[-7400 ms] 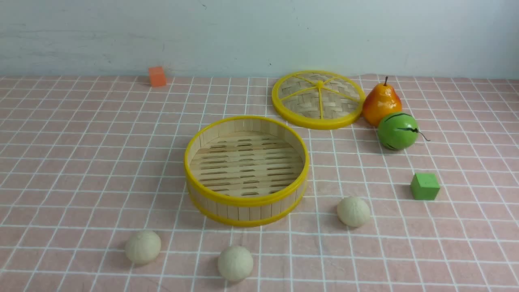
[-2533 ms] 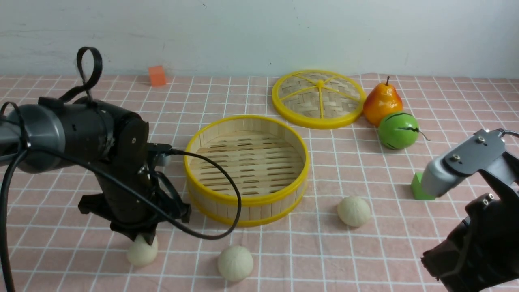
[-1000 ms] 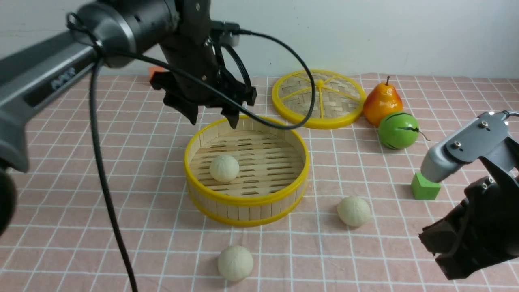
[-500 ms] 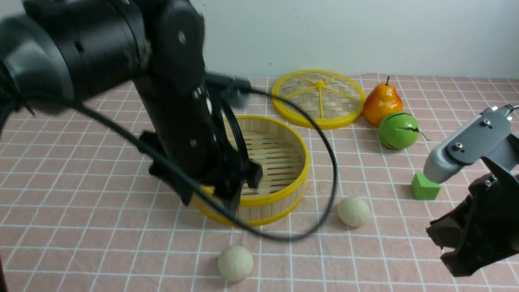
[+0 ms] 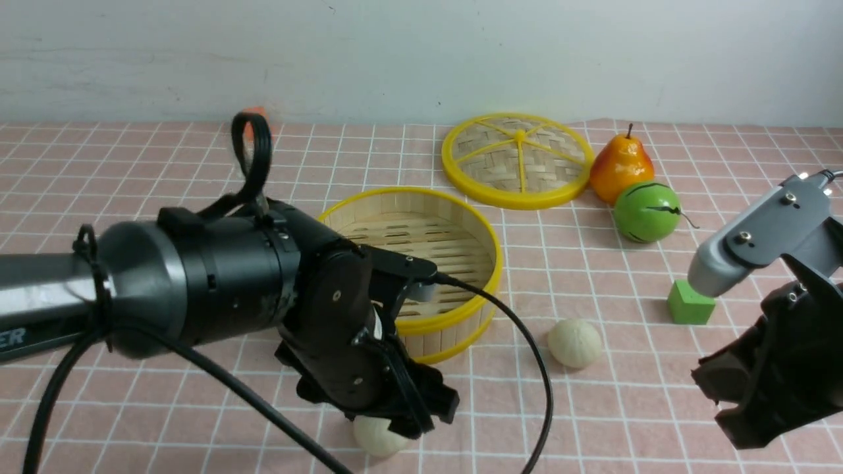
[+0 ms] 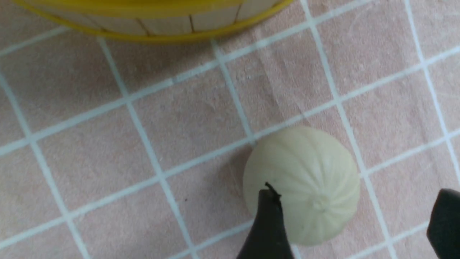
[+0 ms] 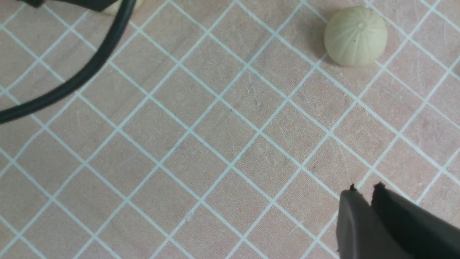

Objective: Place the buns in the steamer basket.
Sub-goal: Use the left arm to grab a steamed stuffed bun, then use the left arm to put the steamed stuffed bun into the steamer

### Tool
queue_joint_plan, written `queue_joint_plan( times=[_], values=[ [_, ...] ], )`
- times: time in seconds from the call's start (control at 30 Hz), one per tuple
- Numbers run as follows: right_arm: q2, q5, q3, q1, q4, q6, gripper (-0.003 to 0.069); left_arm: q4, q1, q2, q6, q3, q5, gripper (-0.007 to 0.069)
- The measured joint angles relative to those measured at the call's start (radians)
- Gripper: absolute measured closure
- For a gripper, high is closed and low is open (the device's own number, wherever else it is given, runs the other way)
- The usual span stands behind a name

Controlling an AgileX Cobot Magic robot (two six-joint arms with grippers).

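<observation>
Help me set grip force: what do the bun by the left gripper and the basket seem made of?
Bun: matte cream with faint pleat lines and no shine. It looks like moulded foam or soft plastic rather than dough, though that is uncertain. Basket: pale bamboo or wood slats, apparently unvarnished. Its rims are smooth, glossy yellow, likely plastic.

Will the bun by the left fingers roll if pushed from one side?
Probably: the bun is nearly round and lies free on the flat tablecloth, so a one-sided touch may roll it. Its pleated surface looks matte, so the fingers likely will not slip.
</observation>
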Motion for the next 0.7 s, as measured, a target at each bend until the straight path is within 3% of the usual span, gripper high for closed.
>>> queue_joint_plan(
  times=[0.23,0.4,0.47,0.57,0.7],
  values=[
    [0.000,0.000,0.000,0.000,0.000,0.001,0.0577,0.029,0.000,0.079,0.000,0.002,-0.022,0.0121],
    [0.000,0.000,0.000,0.000,0.000,0.001,0.0575,0.039,0.000,0.078,0.000,-0.017,0.014,0.0313],
    [0.000,0.000,0.000,0.000,0.000,0.001,0.0575,0.044,0.000,0.078,0.006,-0.075,0.082,0.0456],
    [0.000,0.000,0.000,0.000,0.000,0.002,0.0572,0.046,0.000,0.078,0.025,-0.164,0.149,0.0581],
    [0.000,0.000,0.000,0.000,0.000,0.002,0.0570,0.079,0.000,0.079,0.052,-0.314,0.212,0.0627]
  ],
)
